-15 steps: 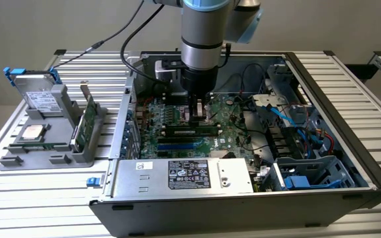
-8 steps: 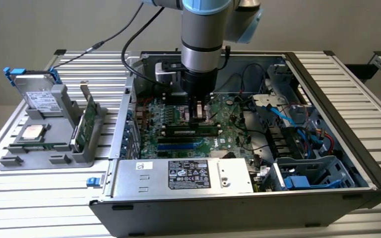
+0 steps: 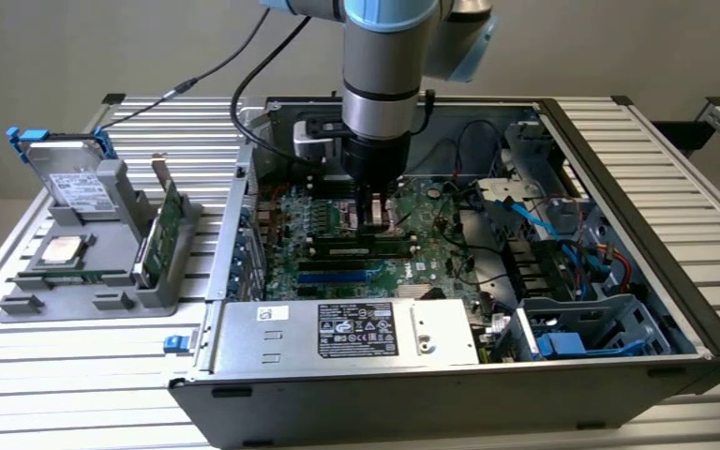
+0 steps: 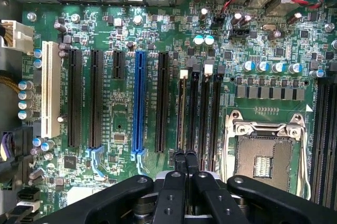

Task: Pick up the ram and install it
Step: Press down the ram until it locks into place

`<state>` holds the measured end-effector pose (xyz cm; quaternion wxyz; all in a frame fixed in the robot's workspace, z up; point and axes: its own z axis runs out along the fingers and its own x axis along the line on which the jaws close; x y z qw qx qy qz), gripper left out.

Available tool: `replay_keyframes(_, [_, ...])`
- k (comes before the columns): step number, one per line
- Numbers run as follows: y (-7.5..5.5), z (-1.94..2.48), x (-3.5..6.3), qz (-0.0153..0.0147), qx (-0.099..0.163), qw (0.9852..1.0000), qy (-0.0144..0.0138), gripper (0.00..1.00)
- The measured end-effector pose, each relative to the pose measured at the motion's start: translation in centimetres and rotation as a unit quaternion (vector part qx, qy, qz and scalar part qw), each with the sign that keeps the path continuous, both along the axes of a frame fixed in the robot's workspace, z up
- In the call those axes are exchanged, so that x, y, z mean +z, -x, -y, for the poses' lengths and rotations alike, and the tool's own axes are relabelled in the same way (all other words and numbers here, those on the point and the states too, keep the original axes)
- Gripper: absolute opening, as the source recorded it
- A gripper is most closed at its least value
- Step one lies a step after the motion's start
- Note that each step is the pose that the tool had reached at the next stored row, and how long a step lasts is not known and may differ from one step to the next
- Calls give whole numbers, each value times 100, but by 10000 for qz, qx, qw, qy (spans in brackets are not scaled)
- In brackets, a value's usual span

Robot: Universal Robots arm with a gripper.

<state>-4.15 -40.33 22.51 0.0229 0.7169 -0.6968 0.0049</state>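
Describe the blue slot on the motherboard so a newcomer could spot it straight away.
Inside the open computer case, find the green motherboard and its row of long parallel expansion slots. The blue slot sits among them: black slots flank it and a white slot ends the row, so it is the only blue one.

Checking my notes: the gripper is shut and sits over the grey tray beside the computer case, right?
No. The gripper is shut, but it sits over the motherboard inside the computer case, not over the grey tray; the exterior view shows this.
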Motion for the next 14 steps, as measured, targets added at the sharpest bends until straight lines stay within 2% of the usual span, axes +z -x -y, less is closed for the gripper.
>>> replay_keyframes(4, [-1,-2,-2,1,0,10000,-3,10])
replay_keyframes(7, [-2,-4,24,5,0,10000,-18,10])
replay_keyframes(9, [-1,-2,56,0,0,10000,-11,10])
replay_keyframes(14, [-1,-1,186,-3,0,10000,-28,10])
